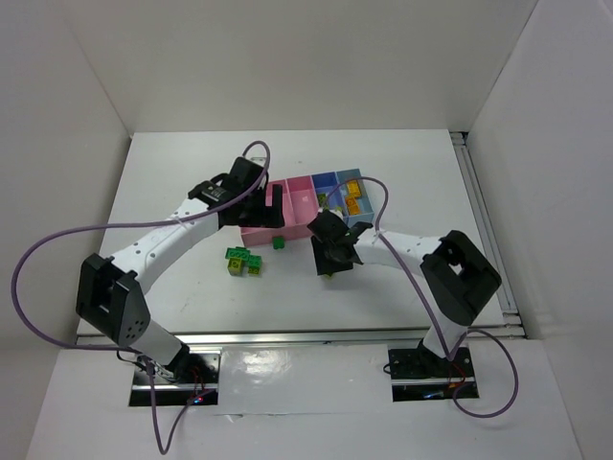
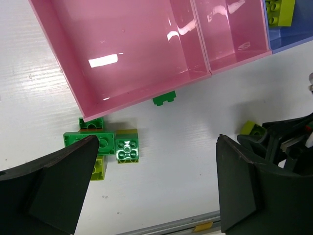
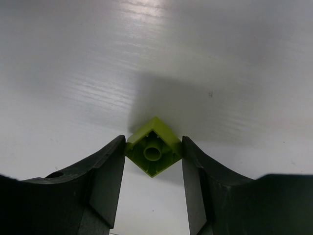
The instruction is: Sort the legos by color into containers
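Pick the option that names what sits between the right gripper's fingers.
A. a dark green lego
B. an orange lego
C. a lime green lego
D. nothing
C: the right wrist view shows a lime green lego on the white table, set corner-on between the fingers of the right gripper, which touch it on both sides.

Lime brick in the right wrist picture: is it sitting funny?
Yes. The lime brick sits cornerwise on the table between the fingers of the right gripper, so they meet its pointed corners, not its flat sides. Its hollow side seems to face the camera.
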